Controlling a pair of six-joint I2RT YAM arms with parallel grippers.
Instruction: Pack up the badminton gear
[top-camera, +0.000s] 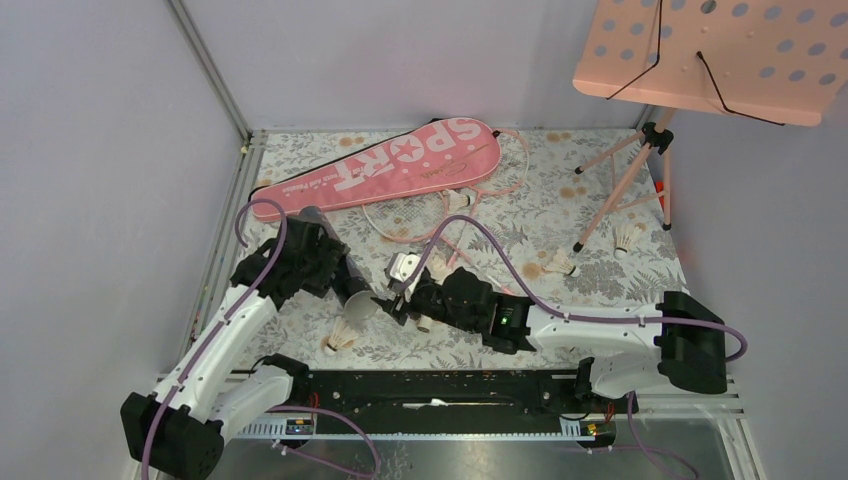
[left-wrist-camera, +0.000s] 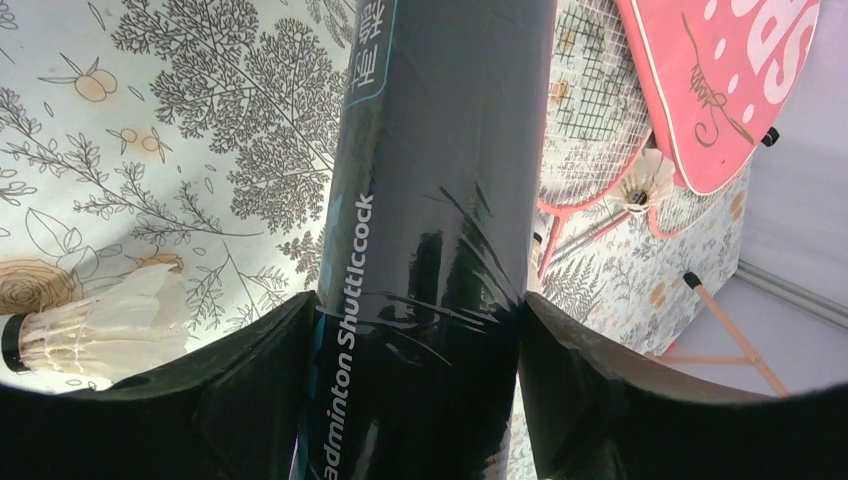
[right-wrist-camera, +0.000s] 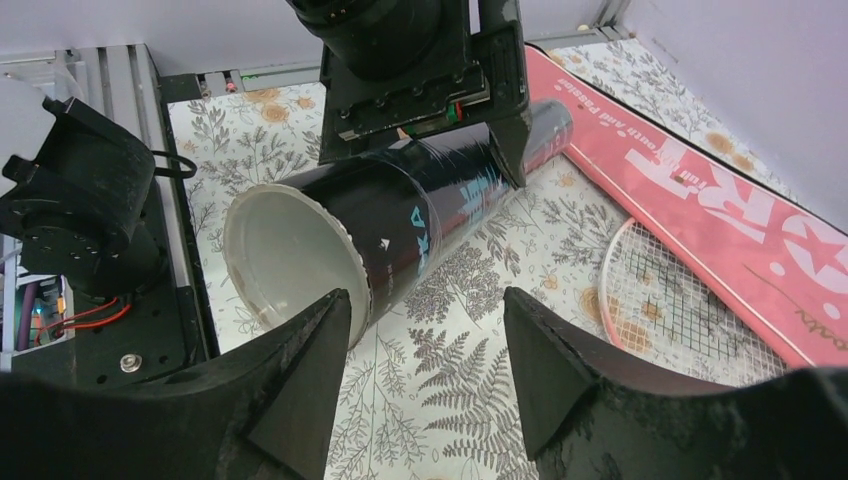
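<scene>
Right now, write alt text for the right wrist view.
The left gripper clamps a black shuttlecock tube over the floral tablecloth, its open white-lined mouth facing the open, empty right gripper. A pink racket bag and a racket head lie to the right.

Robot lab cell: plain grey walls (top-camera: 100, 150), aluminium rails (top-camera: 730, 404).

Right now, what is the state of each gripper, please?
Left gripper: closed on the black shuttlecock tube.
Right gripper: open, holding nothing.
</scene>
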